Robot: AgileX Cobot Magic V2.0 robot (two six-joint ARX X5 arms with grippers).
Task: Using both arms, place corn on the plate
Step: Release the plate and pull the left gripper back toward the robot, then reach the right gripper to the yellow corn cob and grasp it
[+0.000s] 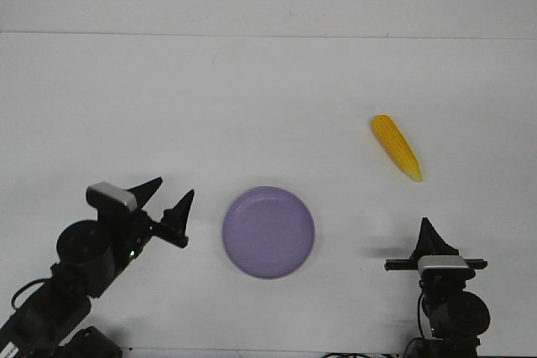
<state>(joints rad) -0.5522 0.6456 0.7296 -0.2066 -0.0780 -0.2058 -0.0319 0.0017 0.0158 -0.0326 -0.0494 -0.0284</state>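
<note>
The corn (396,147) lies on the white table at the right, its paler pointed tip toward the near right. The lavender plate (237,251) sits near the middle front and holds nothing. My left gripper (170,194) is open and empty, hovering left of the plate with its fingers pointing toward the far right. My right gripper (430,230) has its fingers together in one point, holds nothing, and sits near the front edge, below the corn and right of the plate.
The white table (252,98) ends at a far edge where a pale wall begins. Both arm bases stand at the front corners.
</note>
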